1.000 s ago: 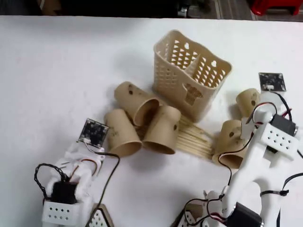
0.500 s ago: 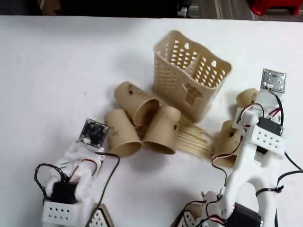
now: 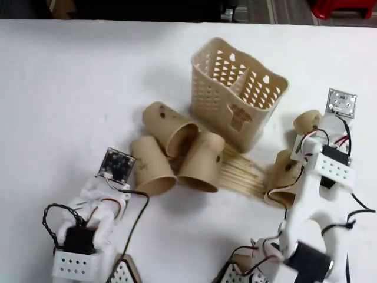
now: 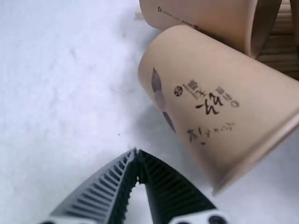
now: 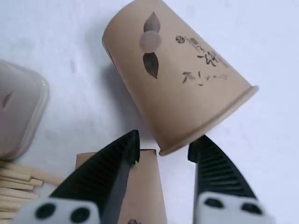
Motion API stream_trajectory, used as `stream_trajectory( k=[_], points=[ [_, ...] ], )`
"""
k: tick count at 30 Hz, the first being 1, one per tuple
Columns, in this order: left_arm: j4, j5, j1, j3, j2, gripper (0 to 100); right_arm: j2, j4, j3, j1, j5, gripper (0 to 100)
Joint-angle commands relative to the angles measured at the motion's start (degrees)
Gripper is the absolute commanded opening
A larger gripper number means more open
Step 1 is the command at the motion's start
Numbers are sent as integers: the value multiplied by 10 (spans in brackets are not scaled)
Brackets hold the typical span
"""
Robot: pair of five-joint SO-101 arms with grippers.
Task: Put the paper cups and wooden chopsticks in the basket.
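Observation:
Three paper cups lie on their sides left of the cream basket point(image 3: 238, 91): one point(image 3: 168, 127) near it, one point(image 3: 152, 165) nearest the left arm, one point(image 3: 203, 160) on the wooden chopsticks point(image 3: 241, 174). Two more cups point(image 3: 307, 122) point(image 3: 284, 177) lie right of the basket, partly under the right arm point(image 3: 330, 168). My right gripper point(image 5: 167, 142) is open, its fingers on either side of the rim of the farther cup point(image 5: 177, 74), above the nearer cup point(image 5: 140, 186). My left gripper point(image 4: 137, 154) is shut on nothing, just short of a cup point(image 4: 219, 107).
The basket stands upright with nothing inside, and its corner point(image 5: 18, 112) lies close to the right gripper. White table point(image 3: 76, 76) stretches wide on the left and far side. The left arm point(image 3: 88, 230) sits at the near-left edge.
The right arm has swung slightly left and forward over the two right-hand cups, covering more of the farther one. The left arm and all cups have stayed put.

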Motion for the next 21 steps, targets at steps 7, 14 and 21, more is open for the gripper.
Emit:
stream_trajectory(
  k=[7,14,21],
  points=[
    [-4,0,-3,-3,-6,24,148,-25,-135,6,-17,87],
    [-4,0,-3,-3,-6,24,78,2,-138,6,67,21],
    [-5,0,-3,-3,-6,24,-74,65,-140,3,164,20]
  ],
)
